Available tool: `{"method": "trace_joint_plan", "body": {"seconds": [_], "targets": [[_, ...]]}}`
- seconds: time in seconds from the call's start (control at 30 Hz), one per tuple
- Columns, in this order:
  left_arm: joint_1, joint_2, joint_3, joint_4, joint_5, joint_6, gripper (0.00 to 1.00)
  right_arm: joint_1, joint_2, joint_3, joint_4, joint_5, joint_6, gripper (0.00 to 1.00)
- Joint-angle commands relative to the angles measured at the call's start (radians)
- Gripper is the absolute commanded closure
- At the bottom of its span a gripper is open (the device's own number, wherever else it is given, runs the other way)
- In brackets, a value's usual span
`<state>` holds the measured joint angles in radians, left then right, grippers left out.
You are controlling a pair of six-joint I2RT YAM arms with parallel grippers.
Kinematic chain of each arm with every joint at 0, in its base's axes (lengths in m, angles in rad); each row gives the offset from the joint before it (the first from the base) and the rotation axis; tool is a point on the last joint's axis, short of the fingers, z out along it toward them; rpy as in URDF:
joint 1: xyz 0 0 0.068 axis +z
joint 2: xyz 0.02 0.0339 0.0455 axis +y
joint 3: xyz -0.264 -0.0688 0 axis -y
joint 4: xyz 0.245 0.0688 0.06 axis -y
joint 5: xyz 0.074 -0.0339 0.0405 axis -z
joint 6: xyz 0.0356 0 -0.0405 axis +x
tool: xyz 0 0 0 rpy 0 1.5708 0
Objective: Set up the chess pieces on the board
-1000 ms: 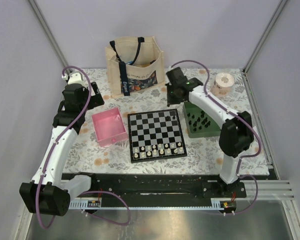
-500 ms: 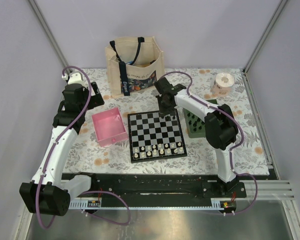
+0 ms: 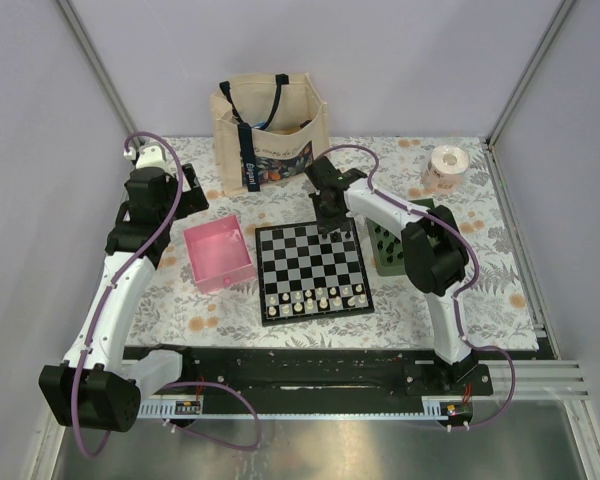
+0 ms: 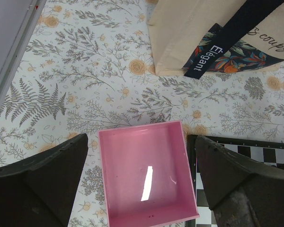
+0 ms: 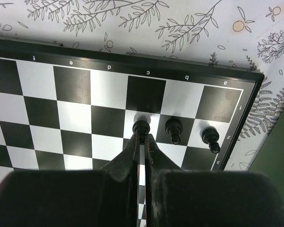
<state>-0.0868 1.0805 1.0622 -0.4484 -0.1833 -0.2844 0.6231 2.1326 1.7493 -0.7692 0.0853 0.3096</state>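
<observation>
At the table's left side, the first of two arms carries the left gripper [image 4: 139, 138], its jaws spread wide with nothing between them, hanging over the far rim of one pink tray [image 3: 220, 257]. One cloth bag [image 3: 270, 125] stands behind, against the back wall.

One board [image 3: 312, 268] lies in the middle, just right of the pink tray. White pieces [image 3: 315, 297] fill two rows along its near edge; they are too small to count surely.

In the board's far right corner, three black chess pieces [image 5: 174, 128] stand in a line on the second row from the far edge. The right gripper [image 5: 142, 138] is closed tight on the leftmost piece [image 5: 141, 126], which sits between its fingertips over a white square; I cannot tell whether its base touches the board. The other two stand just to its right, apart from the fingers.

One green tray [image 3: 390, 265] sits just beside the board's right edge, half hidden by the right arm, with more black pieces inside, their number unclear. One roll of tape [image 3: 445, 168] lies at the far right.
</observation>
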Motion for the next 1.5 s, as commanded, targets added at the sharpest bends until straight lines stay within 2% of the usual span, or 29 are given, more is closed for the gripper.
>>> {"method": "trace_joint_plan", "body": {"seconds": [0.0, 0.07, 0.43, 0.77, 1.0, 1.1, 1.2, 1.4, 1.47], "targets": [[0.002, -0.013, 0.012, 0.027, 0.005, 0.01, 0.01, 0.013, 0.013, 0.047, -0.007, 0.011, -0.018, 0.94], [0.002, -0.011, 0.01, 0.027, 0.005, 0.01, 0.01, 0.012, 0.018, 0.047, -0.013, 0.013, -0.018, 0.89], [0.002, -0.014, 0.009, 0.025, 0.002, 0.011, 0.01, 0.013, 0.015, 0.058, -0.021, -0.013, -0.024, 0.87], [0.002, -0.011, 0.009, 0.027, 0.013, 0.011, 0.01, 0.017, 0.015, 0.068, -0.025, -0.03, -0.026, 0.67], [0.004, -0.013, 0.01, 0.028, 0.01, 0.013, 0.01, 0.015, -0.036, 0.11, -0.03, -0.076, -0.027, 0.66], [0.002, -0.011, 0.01, 0.027, 0.007, 0.013, 0.01, 0.015, -0.108, 0.113, -0.033, -0.018, -0.04, 0.63], [0.004, -0.01, 0.009, 0.028, 0.005, 0.013, 0.01, -0.006, -0.201, 0.066, -0.03, 0.091, -0.041, 0.59], [0.002, -0.007, 0.009, 0.025, 0.01, 0.013, 0.01, -0.198, -0.408, -0.183, 0.047, 0.059, 0.022, 0.58], [0.002, -0.005, 0.01, 0.024, 0.005, 0.013, 0.01, -0.267, -0.454, -0.272, 0.085, 0.068, 0.036, 0.54]]}}
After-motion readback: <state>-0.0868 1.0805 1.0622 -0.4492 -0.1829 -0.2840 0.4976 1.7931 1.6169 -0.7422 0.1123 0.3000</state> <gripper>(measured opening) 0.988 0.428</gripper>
